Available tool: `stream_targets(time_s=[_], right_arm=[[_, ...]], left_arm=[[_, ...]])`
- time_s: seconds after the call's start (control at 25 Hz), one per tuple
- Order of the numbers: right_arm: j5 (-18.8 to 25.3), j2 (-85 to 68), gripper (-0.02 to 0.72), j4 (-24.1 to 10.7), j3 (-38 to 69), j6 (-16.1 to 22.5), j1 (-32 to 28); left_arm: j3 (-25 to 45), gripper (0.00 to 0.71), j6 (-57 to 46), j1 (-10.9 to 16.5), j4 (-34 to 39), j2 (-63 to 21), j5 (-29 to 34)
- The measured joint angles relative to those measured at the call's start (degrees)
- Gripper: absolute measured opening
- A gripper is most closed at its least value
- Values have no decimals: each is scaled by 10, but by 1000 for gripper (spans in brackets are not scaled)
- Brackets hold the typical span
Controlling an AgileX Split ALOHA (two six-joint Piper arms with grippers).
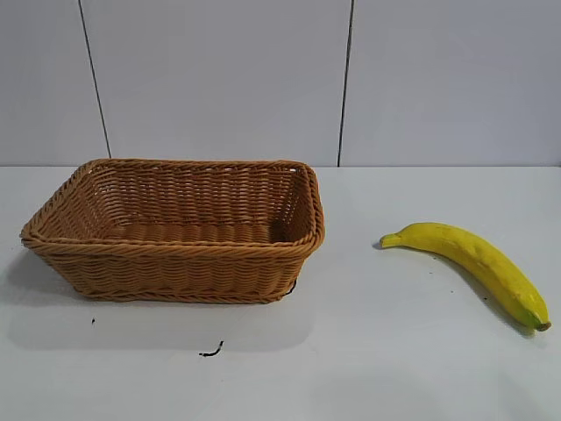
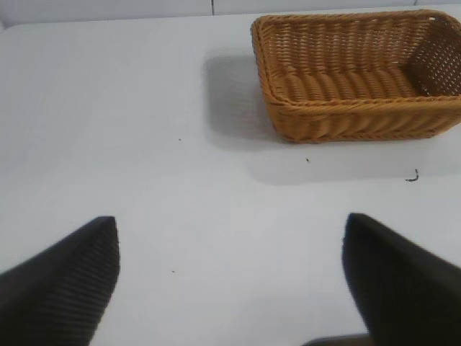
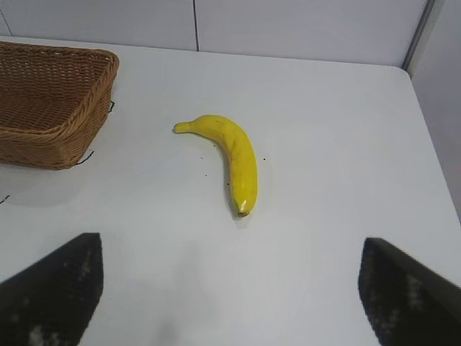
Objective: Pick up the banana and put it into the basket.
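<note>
Exterior: banana (image 1: 473, 260) flat on table (image 1: 368, 351) toward right edge, well apart from basket (image 1: 180, 230) at left. Left wrist: left gripper (image 2: 230, 281) spread wide over bare table, basket ahead. Right wrist: right gripper (image 3: 230, 288) spread wide, banana ahead of fingers (image 3: 61, 288), untouched.

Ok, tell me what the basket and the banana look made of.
Basket: tan woven wicker, matte, with visible strands and a braided rim; natural or plastic, I cannot tell. Banana: smooth yellow skin with a slight sheen and greenish tip; real fruit or plastic replica, unclear.
</note>
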Motion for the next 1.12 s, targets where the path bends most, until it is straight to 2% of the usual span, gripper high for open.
stream_targets(time_s=[0.44,0.56,1.12], right_arm=[[0,2,656,0,0,0,0],[7,47,656,-1,-14,0,0],[13,533,656,-1,-252,0,0]], left_arm=[[0,635,0,0,0,0,0],[0,635,0,0,0,0,0],[0,635,0,0,0,0,0]])
